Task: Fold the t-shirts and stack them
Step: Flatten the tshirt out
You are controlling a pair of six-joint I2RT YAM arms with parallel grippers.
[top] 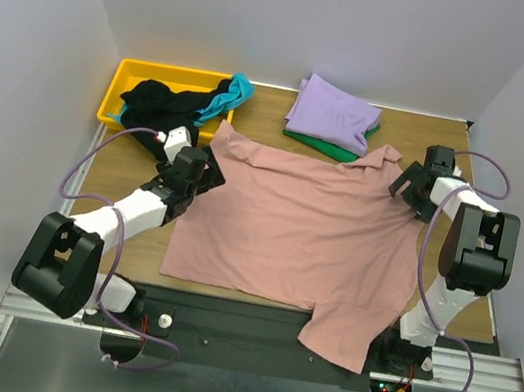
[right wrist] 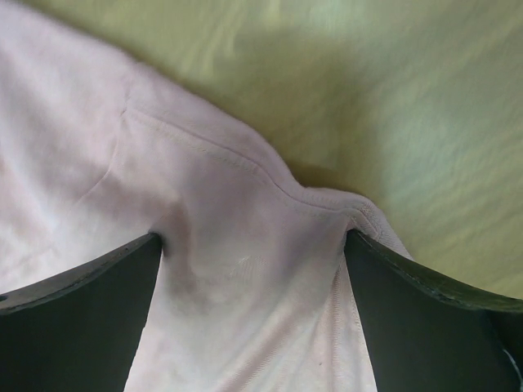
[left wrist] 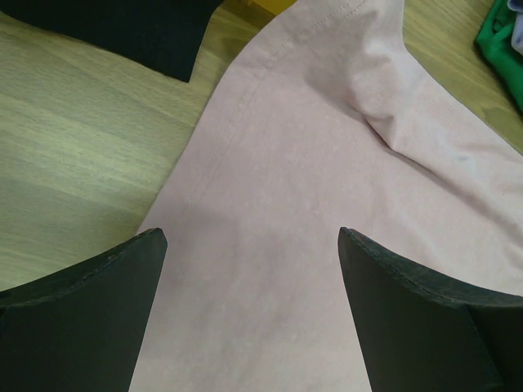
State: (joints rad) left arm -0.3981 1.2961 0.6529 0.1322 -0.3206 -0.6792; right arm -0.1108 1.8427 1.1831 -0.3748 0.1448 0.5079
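Spreading flat across the middle of the wooden worktop [top: 268, 106], the dusty-pink t-shirt [top: 296, 233] lies plain side up. Its cloth is soft and matte with faint creases. One sleeve droops over the near edge toward the right, and another juts out near the far right.

The left gripper [top: 208, 166] sits over the shirt's far-left corner with its jaws spread wide and nothing between them. In its wrist view the dark, wedge-shaped fingers [left wrist: 82, 318] frame smooth pink fabric [left wrist: 310, 204] with a stitched seam running along the edge. Pale wood grain [left wrist: 73, 122] shows beside that edge.

The right gripper [top: 403, 189] is at the shirt's collar, its jaws likewise wide apart and pinching nothing. In its wrist view the fingers [right wrist: 433, 327] flank a humped fold of the pink cloth [right wrist: 221, 245], edged by a double-stitched hem. Whether the tips touch the cloth I cannot tell.

At the far edge a folded lavender t-shirt [top: 332, 114] rests on a green t-shirt [top: 323, 147], just beside the pink sleeve. In the far-left corner a yellow plastic bin [top: 115, 94] holds a crumpled black t-shirt [top: 162, 102] and a teal t-shirt [top: 231, 94], both spilling over the rim.
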